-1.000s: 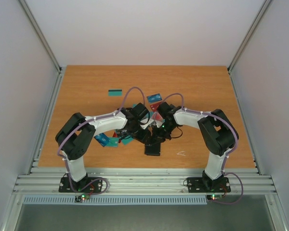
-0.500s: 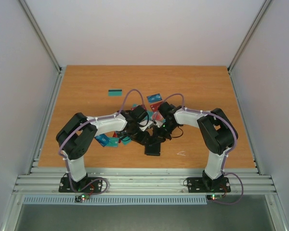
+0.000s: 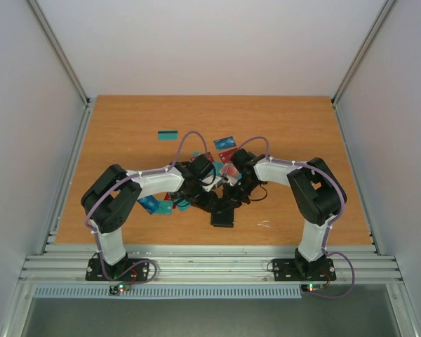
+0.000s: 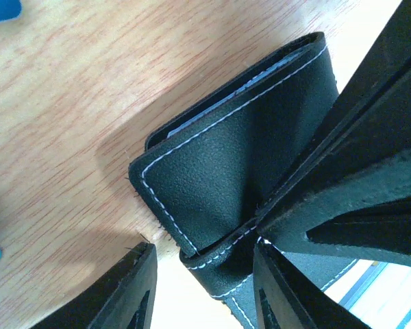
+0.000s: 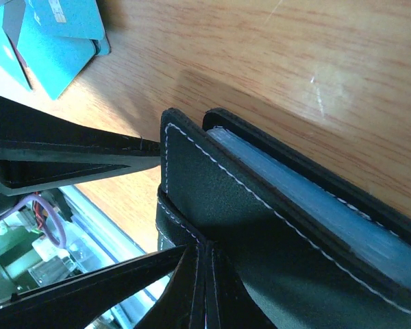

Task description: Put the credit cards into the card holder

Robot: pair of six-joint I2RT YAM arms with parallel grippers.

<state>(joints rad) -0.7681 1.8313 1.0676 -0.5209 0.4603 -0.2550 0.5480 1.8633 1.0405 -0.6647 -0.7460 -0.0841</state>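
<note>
The black card holder (image 4: 226, 164), with white stitching, lies near the table's front edge (image 3: 223, 214). Edges of blue-grey cards (image 5: 315, 205) show inside it. My right gripper (image 5: 205, 264) is shut on one thin flap of the holder and holds it up. My left gripper (image 4: 204, 250) stands open astride the holder's lower corner. Its left finger (image 4: 123, 295) is clear of the leather and its right finger (image 4: 288, 288) is against it. Loose credit cards lie around: a teal one (image 3: 168, 133), a blue one (image 3: 225, 142), a red one (image 3: 226, 154) and several by the left forearm (image 3: 156, 205).
Teal cards (image 5: 55, 41) lie just beyond the holder in the right wrist view. The two wrists (image 3: 217, 179) crowd together over the holder. The table's front edge and metal rail (image 3: 210, 263) run close in front of it. A small pale scrap (image 3: 264, 224) lies to the right.
Almost nothing: the two wrists have shifted very slightly over the card holder, which stays where it was.
</note>
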